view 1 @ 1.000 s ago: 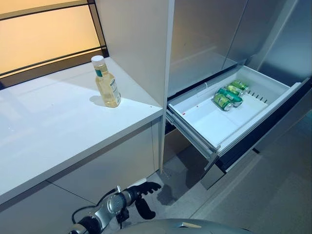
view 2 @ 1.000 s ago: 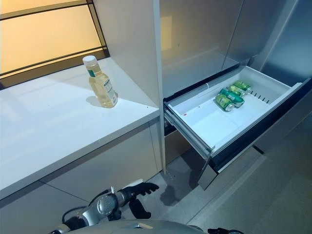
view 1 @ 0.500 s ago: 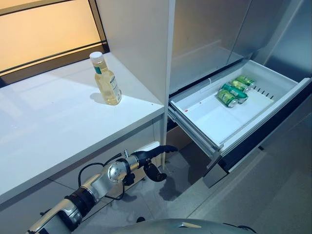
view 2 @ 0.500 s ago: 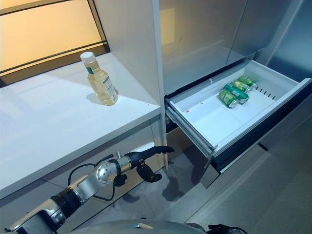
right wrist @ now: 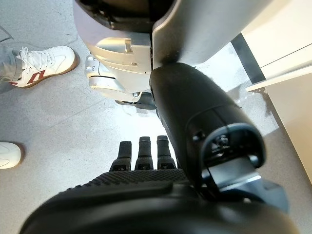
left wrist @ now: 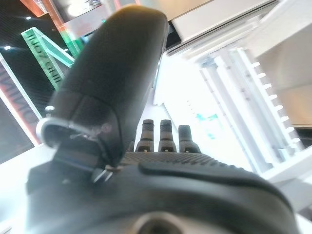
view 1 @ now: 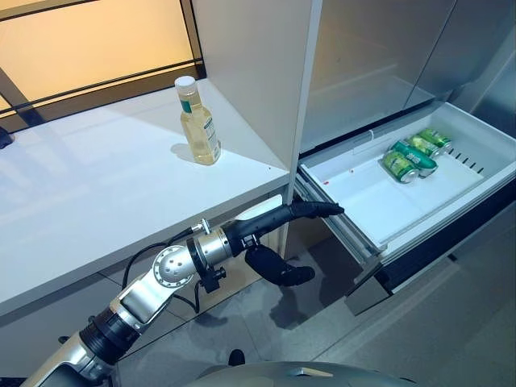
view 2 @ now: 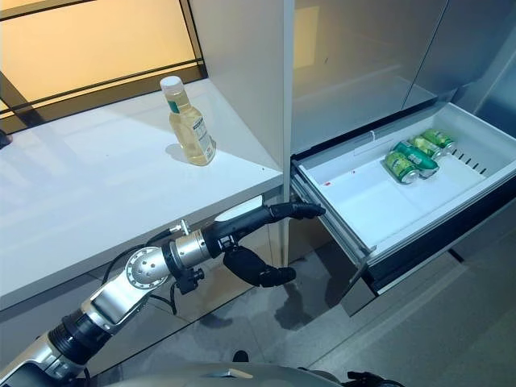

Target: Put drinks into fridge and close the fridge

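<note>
A bottle of pale yellow drink with a white cap stands upright on the white counter. The fridge's white drawer is pulled out, and four green cans lie on their sides at its far end. My left hand is open, its straight fingers reaching to the drawer's near left corner and its thumb hanging below. In the left wrist view the fingers point at the white drawer. My right hand shows in its own wrist view and just at the bottom edge of the right eye view, open, fingers aimed at the floor, holding nothing.
A tall white panel separates the counter from the fridge. Grey fridge doors rise above the drawer. A person's white shoes stand on the grey floor near my right hand. A lit window backs the counter.
My left arm has risen from low near the floor and stretched right, bringing its fingers to the drawer's near corner. The camera has shifted left, so the bottle and drawer sit further right.
</note>
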Controlling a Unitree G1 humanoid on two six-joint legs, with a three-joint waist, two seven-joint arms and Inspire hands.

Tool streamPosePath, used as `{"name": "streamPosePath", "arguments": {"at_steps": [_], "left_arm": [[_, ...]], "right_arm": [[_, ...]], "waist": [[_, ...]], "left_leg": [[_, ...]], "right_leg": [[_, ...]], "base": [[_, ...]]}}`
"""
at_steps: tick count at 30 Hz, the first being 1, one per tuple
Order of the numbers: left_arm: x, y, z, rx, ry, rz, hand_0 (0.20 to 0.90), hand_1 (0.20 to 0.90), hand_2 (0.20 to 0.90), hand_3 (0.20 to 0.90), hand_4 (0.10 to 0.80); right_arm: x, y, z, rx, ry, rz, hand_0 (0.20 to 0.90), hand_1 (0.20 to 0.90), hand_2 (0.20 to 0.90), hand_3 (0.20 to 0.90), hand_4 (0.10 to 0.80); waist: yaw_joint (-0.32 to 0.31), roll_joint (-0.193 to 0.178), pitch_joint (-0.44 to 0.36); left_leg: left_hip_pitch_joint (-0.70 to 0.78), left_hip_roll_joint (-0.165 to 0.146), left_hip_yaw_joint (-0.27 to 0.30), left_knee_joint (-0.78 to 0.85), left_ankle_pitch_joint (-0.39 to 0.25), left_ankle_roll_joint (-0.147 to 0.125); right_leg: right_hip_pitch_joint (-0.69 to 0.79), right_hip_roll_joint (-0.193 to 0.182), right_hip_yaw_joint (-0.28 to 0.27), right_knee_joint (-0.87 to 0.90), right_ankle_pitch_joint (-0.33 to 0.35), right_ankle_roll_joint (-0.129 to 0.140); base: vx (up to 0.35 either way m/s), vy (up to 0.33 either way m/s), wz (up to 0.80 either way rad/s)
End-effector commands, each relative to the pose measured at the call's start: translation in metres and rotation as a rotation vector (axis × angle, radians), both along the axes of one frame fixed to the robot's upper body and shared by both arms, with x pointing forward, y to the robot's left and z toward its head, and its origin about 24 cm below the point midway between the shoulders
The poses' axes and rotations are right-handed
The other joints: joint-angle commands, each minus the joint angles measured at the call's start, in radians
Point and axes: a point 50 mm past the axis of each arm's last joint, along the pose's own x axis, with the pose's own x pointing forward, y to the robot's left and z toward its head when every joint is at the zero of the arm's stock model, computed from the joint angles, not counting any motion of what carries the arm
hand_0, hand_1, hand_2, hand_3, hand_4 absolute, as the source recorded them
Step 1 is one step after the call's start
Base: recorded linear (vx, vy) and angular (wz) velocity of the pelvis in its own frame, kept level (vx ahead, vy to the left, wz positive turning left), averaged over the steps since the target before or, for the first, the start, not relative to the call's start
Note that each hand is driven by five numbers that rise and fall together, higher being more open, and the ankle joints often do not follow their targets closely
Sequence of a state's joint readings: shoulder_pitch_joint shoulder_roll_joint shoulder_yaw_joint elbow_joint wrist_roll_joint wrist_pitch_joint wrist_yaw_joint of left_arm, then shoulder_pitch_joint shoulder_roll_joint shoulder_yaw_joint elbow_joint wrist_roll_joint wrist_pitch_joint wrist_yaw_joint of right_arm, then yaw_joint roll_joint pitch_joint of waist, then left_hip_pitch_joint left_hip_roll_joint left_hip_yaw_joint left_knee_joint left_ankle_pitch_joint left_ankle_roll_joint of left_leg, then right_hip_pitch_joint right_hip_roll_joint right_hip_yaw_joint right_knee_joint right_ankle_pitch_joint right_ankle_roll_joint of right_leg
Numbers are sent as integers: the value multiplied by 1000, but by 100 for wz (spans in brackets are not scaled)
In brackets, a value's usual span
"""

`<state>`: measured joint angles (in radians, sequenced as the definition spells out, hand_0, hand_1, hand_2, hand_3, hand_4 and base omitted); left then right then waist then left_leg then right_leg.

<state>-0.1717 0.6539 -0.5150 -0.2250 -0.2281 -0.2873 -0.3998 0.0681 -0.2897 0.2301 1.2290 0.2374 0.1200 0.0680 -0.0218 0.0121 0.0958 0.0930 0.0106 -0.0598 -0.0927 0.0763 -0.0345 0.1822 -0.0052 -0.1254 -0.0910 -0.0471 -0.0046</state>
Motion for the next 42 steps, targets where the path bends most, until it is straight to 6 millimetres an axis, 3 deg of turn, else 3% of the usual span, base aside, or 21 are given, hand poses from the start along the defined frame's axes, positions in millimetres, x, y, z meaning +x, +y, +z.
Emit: {"name": "streamPosePath", "arguments": {"at_steps": [1,11,26,33,38,42], "left_arm": [[5,-2,77,-267,-276,-47,900,900,900,900,800],[10,24,114,-465,-514,181,900,900,900,900,800],[2,67,148,-697,-777,471,900,900,900,900,800],[24,108,126,-592,-727,900,900,900,900,900,800],[41,128,97,-477,-538,1070,900,900,900,900,800],[49,131,83,-459,-417,1096,900,900,900,900,800]], "right_arm": [[9,17,-3,63,-47,-31,900,900,900,900,800],[8,19,-4,70,-48,-42,900,900,900,900,800],[-3,23,-6,72,-22,-51,900,900,900,900,800],[-5,23,-6,68,-14,-61,900,900,900,900,800],[-1,19,-5,62,-10,-69,900,900,900,900,800],[1,19,-5,58,-6,-69,900,900,900,900,800]], "waist": [[23,-9,-9],[40,-20,-21],[40,-26,-44],[45,-23,-50],[48,-17,-48],[48,-12,-50]], "left_leg": [[19,-37,13,5,-113,45],[22,-40,-1,5,-117,45],[32,-41,-16,5,-123,39],[28,-45,-23,5,-112,38],[32,-44,-23,5,-110,38],[33,-45,-22,5,-109,38]], "right_leg": [[-63,-29,11,28,38,84],[-57,-27,11,26,36,75],[-45,-22,14,25,22,66],[-47,-21,14,26,25,63],[-43,-21,10,27,23,61],[-41,-21,10,27,24,62]], "base": [[0,0,0],[0,0,0],[19,-6,2],[0,0,0],[0,0,0],[0,0,0]]}}
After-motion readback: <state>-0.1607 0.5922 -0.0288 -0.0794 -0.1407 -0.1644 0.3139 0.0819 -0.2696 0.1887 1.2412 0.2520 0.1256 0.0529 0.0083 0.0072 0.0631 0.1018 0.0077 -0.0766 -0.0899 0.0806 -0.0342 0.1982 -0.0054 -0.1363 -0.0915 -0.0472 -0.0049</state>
